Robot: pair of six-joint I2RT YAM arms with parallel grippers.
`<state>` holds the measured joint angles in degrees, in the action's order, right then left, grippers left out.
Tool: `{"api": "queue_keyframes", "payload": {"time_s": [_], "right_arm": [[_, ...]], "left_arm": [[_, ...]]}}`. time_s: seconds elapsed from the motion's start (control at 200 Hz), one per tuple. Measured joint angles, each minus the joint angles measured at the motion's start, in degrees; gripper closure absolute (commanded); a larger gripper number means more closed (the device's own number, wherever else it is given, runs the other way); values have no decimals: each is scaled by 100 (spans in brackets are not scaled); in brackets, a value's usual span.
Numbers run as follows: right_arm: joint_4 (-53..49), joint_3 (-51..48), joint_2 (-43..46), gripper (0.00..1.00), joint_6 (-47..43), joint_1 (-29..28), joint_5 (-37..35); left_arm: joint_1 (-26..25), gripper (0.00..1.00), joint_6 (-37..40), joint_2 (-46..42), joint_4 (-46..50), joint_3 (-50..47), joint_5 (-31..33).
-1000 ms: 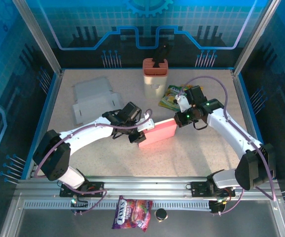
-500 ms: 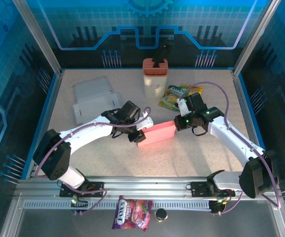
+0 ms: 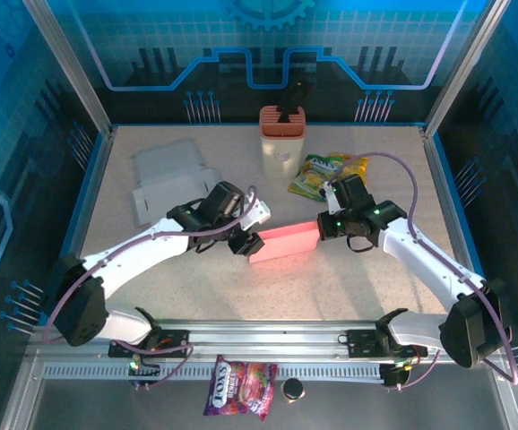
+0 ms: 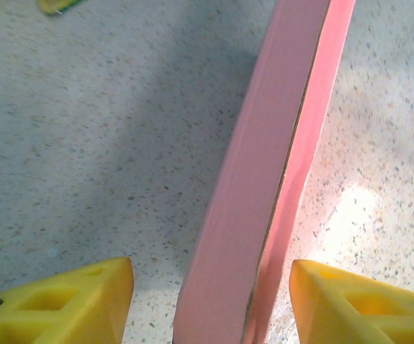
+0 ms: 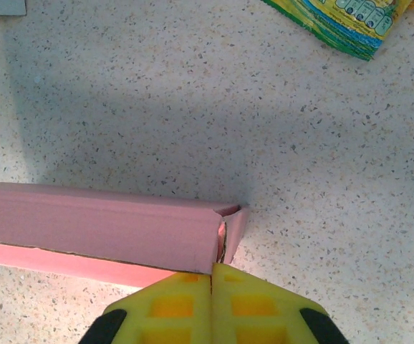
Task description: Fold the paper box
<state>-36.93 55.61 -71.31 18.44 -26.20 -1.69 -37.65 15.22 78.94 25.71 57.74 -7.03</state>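
- The left gripper (image 4: 210, 301) hangs open around the left end of the pink paper box (image 4: 264, 179). There's one yellow finger (image 4: 56, 304) on each side, with a strip of bare tabletop (image 3: 349, 296) showing between each finger and the cardboard. So it's gripping nothing right now.
- The right gripper (image 5: 213, 287) is closed all the way, with its tips butted up against the box's other end. A small flap (image 5: 230, 229) sticks out at that corner. From here there's no telling whether a sliver of the flap is nipped between the tips.
- The box lies mid-tabletop between the two arms, long and slim. The seam along its length isn't quite shut.
- Best guess at the step: tucking that end flap in to finish the fold. The box looks mostly formed already.
- To do it well, the right gripper should push the flap slowly, straight along the box's length. That way the thin card bends at its crease instead of crumpling.
- The left gripper should close gently on the walls first, or at least brace that end. Otherwise the box probably just slides away from the push or twists.
- It needs to go easy on the squeeze, since paper walls like these likely cave in fast.
- The snack bag (image 3: 322, 173) sits near the right gripper on the far side, so any sweep should stay clear of it.
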Motion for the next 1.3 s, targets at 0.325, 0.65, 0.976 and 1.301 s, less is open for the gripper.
{"api": "queue_keyframes", "payload": {"time_s": [0.325,0.65,0.976,1.301], "right_arm": [[-332,350,-175,100,667,-243,-306],[-538,601,-411,100,833,-273,-306],[-662,713,-468,100,859,-273,-282],[-680,715,-492,100,901,-273,-280]], "left_arm": [[269,54,-1495,-758,455,11,317],[643,52,-1683,-107,1781,828,9],[654,59,-1657,586,2100,1349,-96],[654,73,-1620,662,2201,1401,-149]]}}
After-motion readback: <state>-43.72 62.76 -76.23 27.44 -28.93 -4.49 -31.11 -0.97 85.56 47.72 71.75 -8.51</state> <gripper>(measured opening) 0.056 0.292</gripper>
